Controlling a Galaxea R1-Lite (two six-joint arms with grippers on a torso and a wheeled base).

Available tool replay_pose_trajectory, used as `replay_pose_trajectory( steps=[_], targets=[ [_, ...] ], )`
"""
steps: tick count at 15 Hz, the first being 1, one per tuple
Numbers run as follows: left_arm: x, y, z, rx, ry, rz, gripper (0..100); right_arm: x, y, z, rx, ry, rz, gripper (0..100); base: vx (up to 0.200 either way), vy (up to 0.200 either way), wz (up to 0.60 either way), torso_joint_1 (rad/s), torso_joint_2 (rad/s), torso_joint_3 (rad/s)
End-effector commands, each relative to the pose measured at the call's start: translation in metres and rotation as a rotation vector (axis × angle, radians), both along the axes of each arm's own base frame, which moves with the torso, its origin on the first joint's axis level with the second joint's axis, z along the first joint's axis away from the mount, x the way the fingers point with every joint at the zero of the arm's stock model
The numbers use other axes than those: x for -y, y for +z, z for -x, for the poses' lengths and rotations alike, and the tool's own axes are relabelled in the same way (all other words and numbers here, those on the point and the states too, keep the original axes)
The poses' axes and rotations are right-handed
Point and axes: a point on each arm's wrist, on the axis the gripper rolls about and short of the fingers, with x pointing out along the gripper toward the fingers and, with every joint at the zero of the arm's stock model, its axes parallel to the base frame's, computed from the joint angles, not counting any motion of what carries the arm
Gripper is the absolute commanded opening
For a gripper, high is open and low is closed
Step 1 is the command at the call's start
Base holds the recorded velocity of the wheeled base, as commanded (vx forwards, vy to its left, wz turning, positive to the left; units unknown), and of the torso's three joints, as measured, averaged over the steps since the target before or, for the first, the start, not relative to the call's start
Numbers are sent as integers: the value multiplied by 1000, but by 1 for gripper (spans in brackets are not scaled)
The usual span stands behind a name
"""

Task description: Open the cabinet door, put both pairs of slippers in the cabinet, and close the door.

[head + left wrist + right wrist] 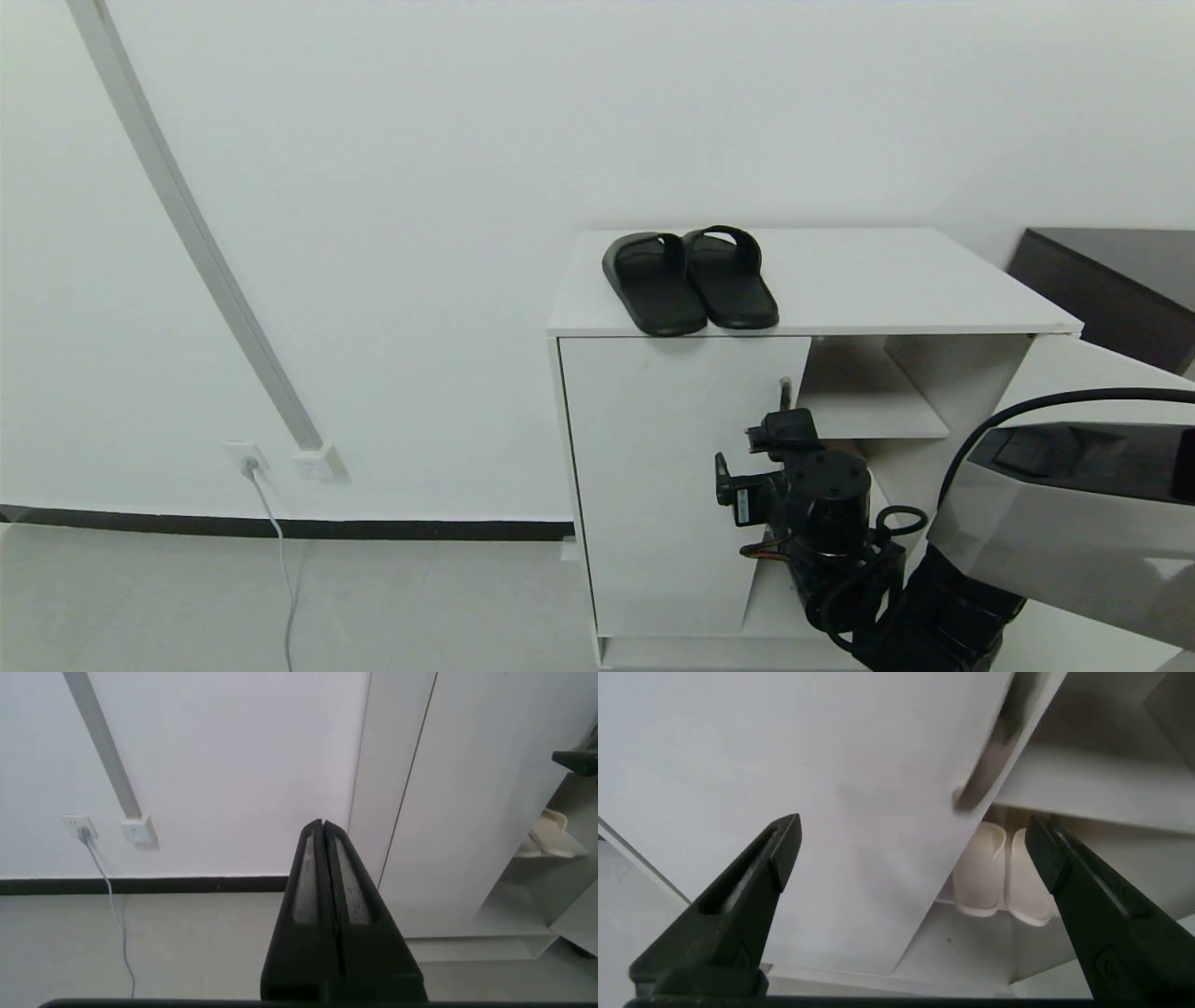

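Note:
A pair of black slippers (691, 280) lies on top of the white cabinet (887, 280). A pair of white slippers (1008, 873) stands inside on the lower shelf, also visible as the white slippers (551, 833) from the side. The left door (672, 467) hangs slightly ajar, its metal handle (990, 756) at the free edge. My right gripper (913, 831) is open just below that handle (784, 390), its fingers straddling the door's edge (831, 812). My left gripper (323, 826) is shut on nothing, low and to the left of the cabinet's side (392, 793).
The cabinet's right half is open, showing a shelf (868, 411), and a white door panel (1092, 369) swings out to the right. A dark table (1111, 280) stands behind it. On the wall to the left are a socket with a cable (247, 459) and a slanted conduit (187, 224).

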Motion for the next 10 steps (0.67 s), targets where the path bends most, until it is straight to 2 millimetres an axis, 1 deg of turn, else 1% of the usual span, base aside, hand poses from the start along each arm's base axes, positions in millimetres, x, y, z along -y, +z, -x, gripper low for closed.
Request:
replay_pose_trajectory(
  steps=[1,6,10],
  targets=[
    [0,0,0,0,2,1,0,0,1,0,1,0,-1,100,0,0,0,207,-500,-305],
    [0,0,0,0,0,1,0,0,0,0,0,0,0,100,0,0,0,218,-539,-321],
    [0,0,0,0,0,1,0,0,0,0,0,0,0,100,0,0,0,251,-577,-328]
  ],
)
